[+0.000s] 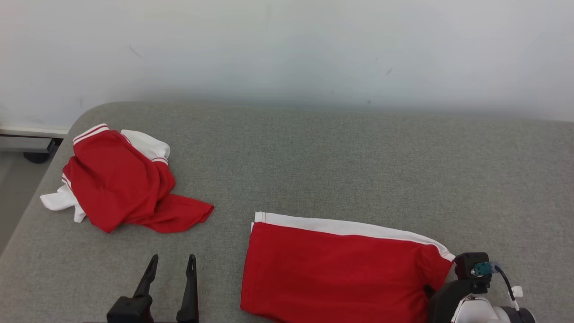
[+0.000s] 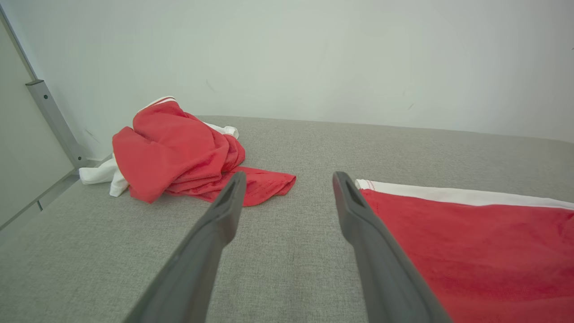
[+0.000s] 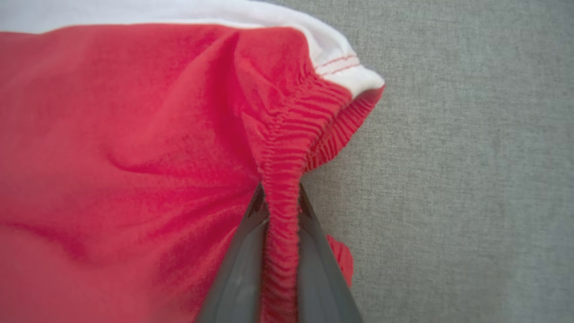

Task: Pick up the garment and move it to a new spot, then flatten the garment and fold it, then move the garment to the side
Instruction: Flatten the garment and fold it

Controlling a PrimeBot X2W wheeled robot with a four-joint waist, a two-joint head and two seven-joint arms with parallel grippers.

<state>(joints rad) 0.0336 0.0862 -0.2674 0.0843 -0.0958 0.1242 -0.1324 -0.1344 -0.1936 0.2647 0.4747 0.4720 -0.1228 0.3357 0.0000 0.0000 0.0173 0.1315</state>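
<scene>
Nearest us, our left gripper [image 1: 173,258] stands wide and empty over the grey woven surface [image 1: 323,157], with a crumpled red-and-white jersey [image 1: 119,184] beyond it at far left. Our right gripper [image 3: 280,194] pinches the gathered waistband of the flat red shorts with a white side stripe [image 1: 341,269], front right.

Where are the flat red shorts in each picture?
Head view: red shorts lie bottom, right of middle.
Left wrist view: lower right, beside the open left end effector.
Right wrist view: left side, waistband pinched in the right end effector.
Shared landmark: the shorts' white stripe along their far edge.
</scene>
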